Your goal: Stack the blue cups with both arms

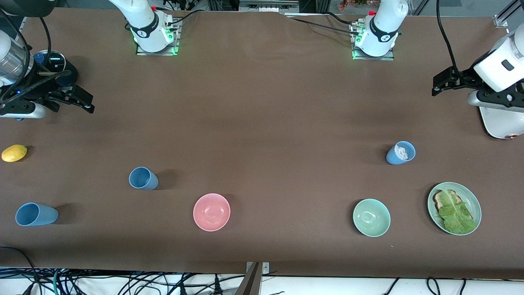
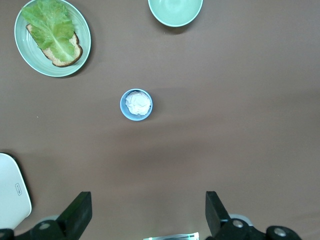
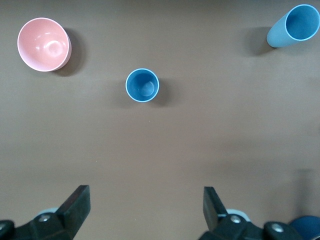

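While both arms hang idle at the table's two ends, I see the right gripper [image 1: 84, 100] up over bare brown table [image 1: 262, 123] at the right arm's end, its jaws spread wide and holding nothing; my right wrist view shows both black fingers [image 3: 75, 205] apart with only tabletop between them. Over the table at the left arm's end, the left gripper [image 1: 444, 84] is just as released, fingers [image 2: 77, 212] spread and empty.

I count three blue cups, all upright. One empty cup [image 1: 143, 178] stands toward the right arm's end. A second empty cup [image 1: 36, 214] sits nearer the front camera and closer to that end's edge. The third cup [image 1: 400, 153], toward the left arm's end, has something white and crumpled inside it [image 2: 137, 103].

A pink bowl [image 1: 211, 212] and a pale green bowl [image 1: 371, 217] stand nearer the front camera, well apart. By the green bowl is a green plate [image 1: 475, 205] with toast and a lettuce leaf [image 1: 455, 213]. A lemon [image 1: 14, 153] lies at the edge of the right arm's end
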You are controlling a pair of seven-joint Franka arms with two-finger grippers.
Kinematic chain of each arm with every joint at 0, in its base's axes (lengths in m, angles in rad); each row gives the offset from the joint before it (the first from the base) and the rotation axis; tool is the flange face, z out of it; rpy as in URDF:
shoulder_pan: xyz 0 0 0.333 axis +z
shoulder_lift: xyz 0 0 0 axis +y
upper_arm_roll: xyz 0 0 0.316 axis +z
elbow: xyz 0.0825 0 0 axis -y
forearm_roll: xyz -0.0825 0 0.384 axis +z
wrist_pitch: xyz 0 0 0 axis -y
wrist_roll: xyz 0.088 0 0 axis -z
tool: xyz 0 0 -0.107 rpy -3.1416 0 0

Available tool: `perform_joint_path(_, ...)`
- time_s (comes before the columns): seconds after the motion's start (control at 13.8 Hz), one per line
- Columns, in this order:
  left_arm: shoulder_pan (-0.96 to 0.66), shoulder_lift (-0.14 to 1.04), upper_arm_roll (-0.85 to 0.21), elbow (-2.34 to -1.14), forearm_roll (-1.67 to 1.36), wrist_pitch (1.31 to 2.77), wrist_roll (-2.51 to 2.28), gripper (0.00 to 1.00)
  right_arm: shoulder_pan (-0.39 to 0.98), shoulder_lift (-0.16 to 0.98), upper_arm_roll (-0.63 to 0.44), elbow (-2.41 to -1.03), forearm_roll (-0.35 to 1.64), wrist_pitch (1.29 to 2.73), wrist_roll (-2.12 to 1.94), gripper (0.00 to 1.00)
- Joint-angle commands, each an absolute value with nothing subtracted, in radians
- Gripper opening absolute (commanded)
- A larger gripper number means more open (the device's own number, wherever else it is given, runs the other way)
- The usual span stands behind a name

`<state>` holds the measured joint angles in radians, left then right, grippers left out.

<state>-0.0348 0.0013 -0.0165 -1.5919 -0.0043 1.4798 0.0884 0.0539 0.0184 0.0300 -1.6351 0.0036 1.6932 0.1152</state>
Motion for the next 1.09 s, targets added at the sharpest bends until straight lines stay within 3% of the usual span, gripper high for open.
perform_joint_path(0.0,-0.040,0.008,-0.014,-1.571,0.006,1.473,0.110,1.00,0.048,0.028,0.034,-1.611,-0.005,1.687,0.109,1.00)
perform_joint_path(1.02,-0.040,0.008,-0.014,-1.571,0.006,1.473,0.172,1.00,0.048,0.028,0.034,-1.611,-0.003,1.686,0.109,1.00)
